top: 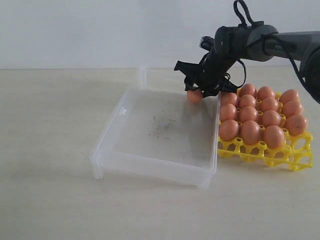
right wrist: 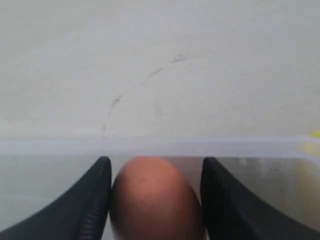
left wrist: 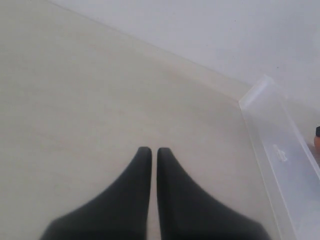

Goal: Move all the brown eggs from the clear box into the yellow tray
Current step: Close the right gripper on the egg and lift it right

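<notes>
Because every egg has to be carried across, the right gripper (right wrist: 156,165) of black plastic is reached into the far corner of the large shallow clear box (top: 150,167) of transparent plastic, on the side next to the bright yellow openwork egg tray (top: 295,161). There 1 smooth orange-brown oval egg (top: 194,95) is lying close to the wall. In the right wrist view the gripper's 2 fingers (right wrist: 95,205) are seen pressed against both sides of this egg, so the claw is judged to be clamped on it, ready for a lift. Whether the egg is raised off the floor cannot be told.

The left gripper (left wrist: 151,150) is parked aside over the bare pale table (left wrist: 75,100), its 2 fingers together with nothing between them, probably so that it is not in the way.

By count, 1 egg is in the box and 14 brown eggs (top: 250,132) are seen seated in the cups of the tray, in 4 rows. 1 more cup may be hidden behind the arm. 1 box and 1 tray are present.
</notes>
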